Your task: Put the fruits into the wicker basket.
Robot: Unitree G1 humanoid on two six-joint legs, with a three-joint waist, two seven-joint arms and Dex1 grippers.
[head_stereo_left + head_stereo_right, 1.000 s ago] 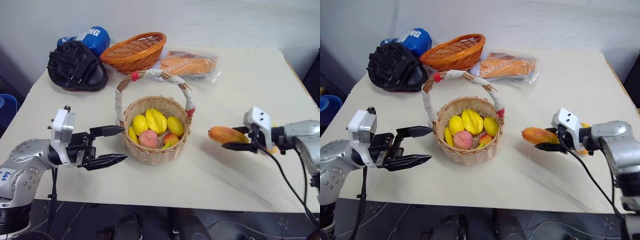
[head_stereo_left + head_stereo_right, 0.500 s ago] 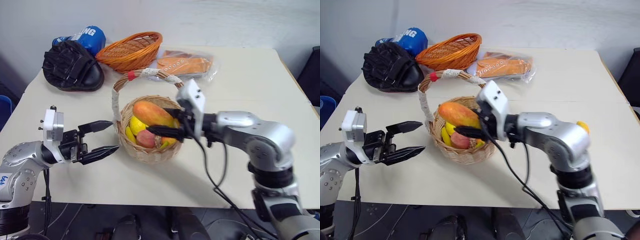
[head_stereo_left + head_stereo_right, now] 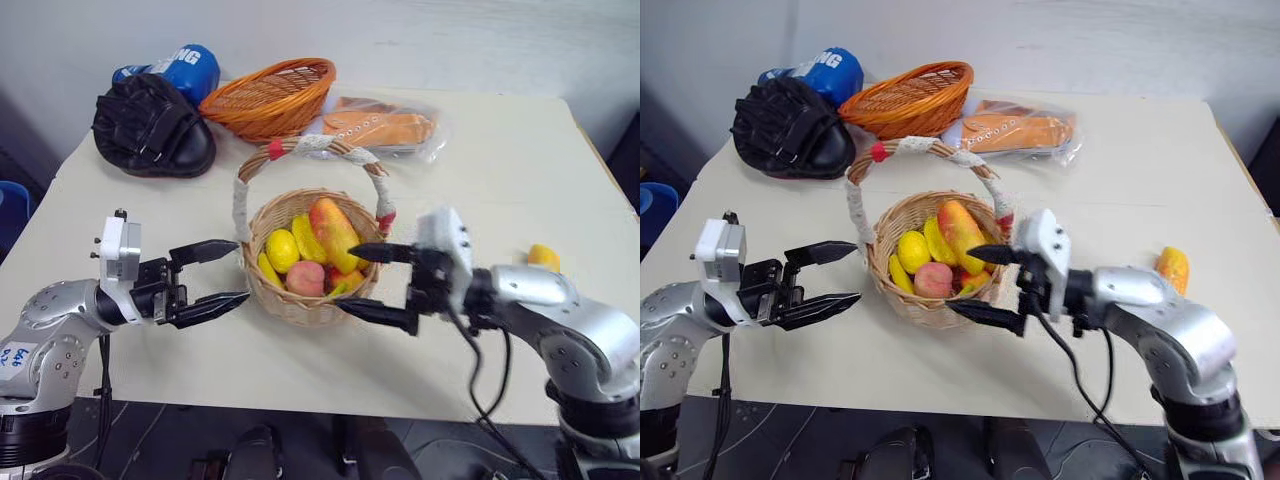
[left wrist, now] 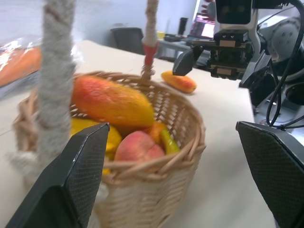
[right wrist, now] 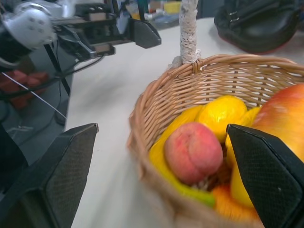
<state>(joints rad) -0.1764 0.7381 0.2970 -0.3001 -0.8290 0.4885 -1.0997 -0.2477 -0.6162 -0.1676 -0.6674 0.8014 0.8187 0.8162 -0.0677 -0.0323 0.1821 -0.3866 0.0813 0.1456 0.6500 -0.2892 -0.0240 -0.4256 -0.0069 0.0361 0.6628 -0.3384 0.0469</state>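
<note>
The table (image 3: 500, 160) carries the wicker basket (image 3: 305, 300) near its middle. Inside lie a mango (image 3: 334, 230), a peach (image 3: 304, 278) and lemons (image 3: 281, 250). A second mango (image 3: 543, 257) lies on the table, well to the right. The left gripper (image 3: 215, 272) and right gripper (image 3: 380, 283) flank the basket, jaws spread wide, holding nothing.
</note>
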